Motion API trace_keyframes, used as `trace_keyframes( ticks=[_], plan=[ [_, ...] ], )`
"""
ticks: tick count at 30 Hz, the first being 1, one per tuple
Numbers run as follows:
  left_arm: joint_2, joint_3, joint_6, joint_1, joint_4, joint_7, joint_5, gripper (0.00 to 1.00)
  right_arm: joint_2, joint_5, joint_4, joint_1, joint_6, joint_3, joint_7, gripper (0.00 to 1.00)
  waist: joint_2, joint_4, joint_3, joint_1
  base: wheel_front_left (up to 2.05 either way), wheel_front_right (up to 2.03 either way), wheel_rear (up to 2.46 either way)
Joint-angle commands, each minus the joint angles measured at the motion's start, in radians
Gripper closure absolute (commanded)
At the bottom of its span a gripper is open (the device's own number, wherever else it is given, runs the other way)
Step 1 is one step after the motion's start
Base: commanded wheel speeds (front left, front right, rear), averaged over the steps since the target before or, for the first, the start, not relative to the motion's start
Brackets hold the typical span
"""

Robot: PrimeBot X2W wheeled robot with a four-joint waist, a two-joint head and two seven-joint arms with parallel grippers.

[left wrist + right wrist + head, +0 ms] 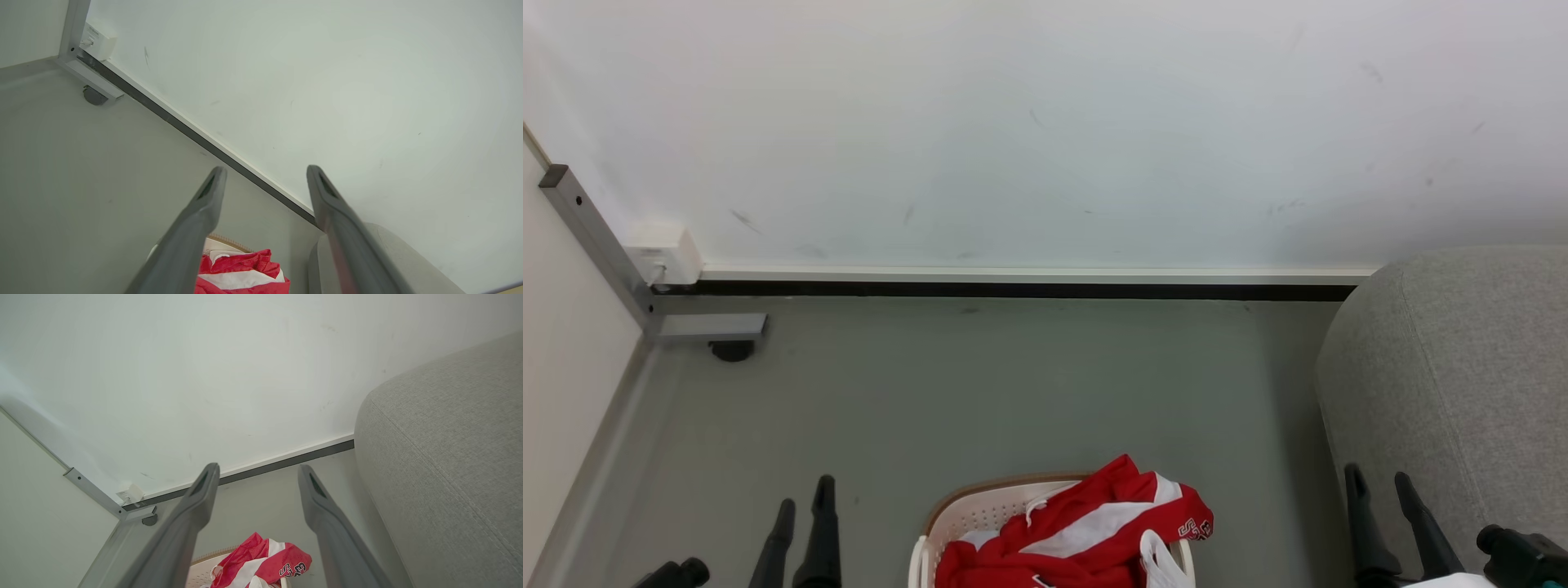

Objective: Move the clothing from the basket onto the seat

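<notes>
Red clothing (1078,531) lay heaped in the basket (980,513), spilling over its rim toward the seat (1462,367) at our right. We held our left gripper (805,492) and right gripper (1377,474) either side of it, both spread and empty, likely poised so either could reach in; the seat stood near, promising a short carry.
</notes>
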Motion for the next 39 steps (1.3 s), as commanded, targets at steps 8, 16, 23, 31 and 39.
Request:
trace_keyframes(
  ticks=[8,16,23,31,39],
  plan=[
    [0.009,-0.007,-0.004,0.009,-0.018,-0.027,0.104,0.0,-0.011,-0.095,-0.003,0.005,-0.001,0.011,-0.029,0.0,0.0,0.002,0.003,0.0,0.0,0.0,0.0],
    [0.01,-0.018,-0.008,0.009,-0.019,-0.046,0.185,0.0,-0.012,-0.169,-0.005,0.021,-0.001,0.009,-0.048,0.0,0.0,0.017,0.006,0.0,0.0,0.0,0.0],
    [0.01,-0.028,-0.009,0.017,-0.024,-0.06,0.25,0.0,-0.013,-0.23,-0.008,0.036,-0.001,0.009,-0.064,0.0,0.0,0.023,0.008,0.0,0.0,0.0,0.0],
    [0.011,-0.029,-0.005,0.023,-0.03,-0.079,0.309,0.0,-0.013,-0.304,0.009,0.041,-0.002,0.006,-0.081,0.0,0.0,0.022,0.0,0.0,0.0,0.0,0.0],
    [0.011,-0.034,-0.003,0.039,-0.04,-0.097,0.368,0.0,-0.014,-0.362,0.028,0.047,-0.002,-0.003,-0.096,0.0,0.0,0.012,-0.005,0.0,0.0,0.0,0.0]
  ],
)
